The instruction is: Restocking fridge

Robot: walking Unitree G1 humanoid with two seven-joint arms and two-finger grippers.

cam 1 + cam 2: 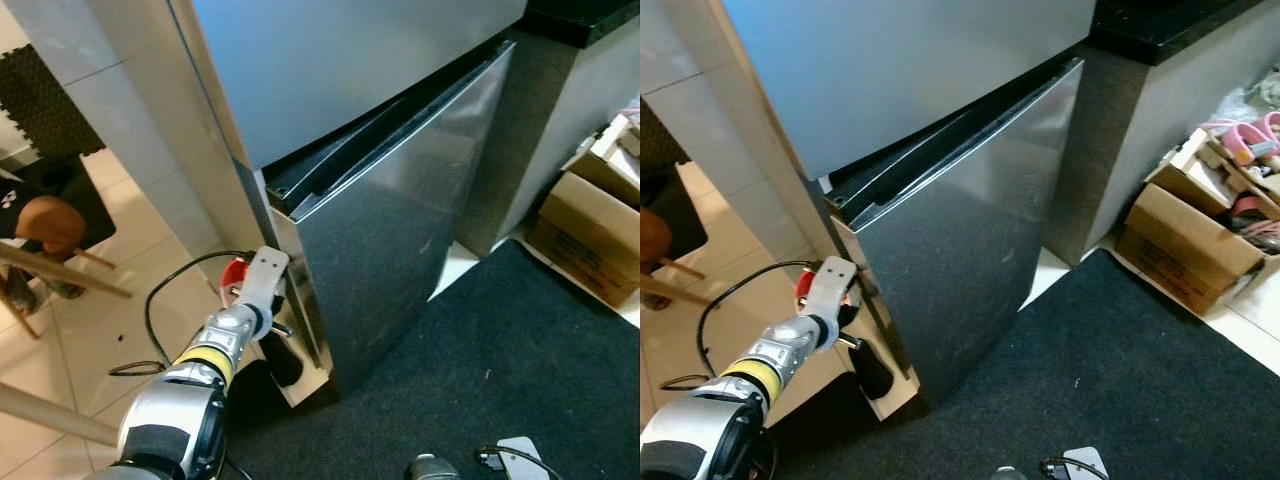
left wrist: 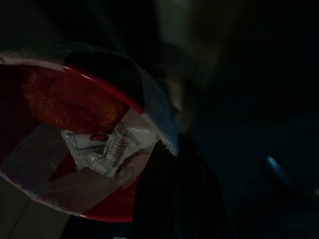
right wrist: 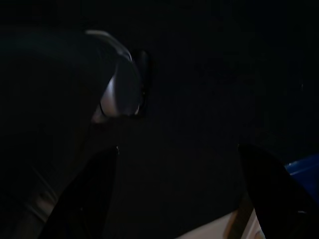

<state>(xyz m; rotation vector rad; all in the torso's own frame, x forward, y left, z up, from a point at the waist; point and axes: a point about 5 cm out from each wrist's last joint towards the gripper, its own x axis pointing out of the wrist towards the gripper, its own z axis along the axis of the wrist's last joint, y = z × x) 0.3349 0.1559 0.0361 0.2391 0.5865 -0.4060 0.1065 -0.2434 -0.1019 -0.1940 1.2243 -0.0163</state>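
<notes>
Steel-grey fridge: lower door ajar, apparently to admit stock. Left gripper sits at the door's 9 o'clock edge, fingers closed around the rim of an open red tub, which lies between them, held ready for loading. Right gripper hangs idle, fingers wide.

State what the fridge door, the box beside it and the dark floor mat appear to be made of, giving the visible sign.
Fridge door: probably brushed steel, grey with a dull sheen. Box: brown corrugated cardboard, folded flaps. Floor mat: likely carpet, dark, matt, finely textured.
</notes>
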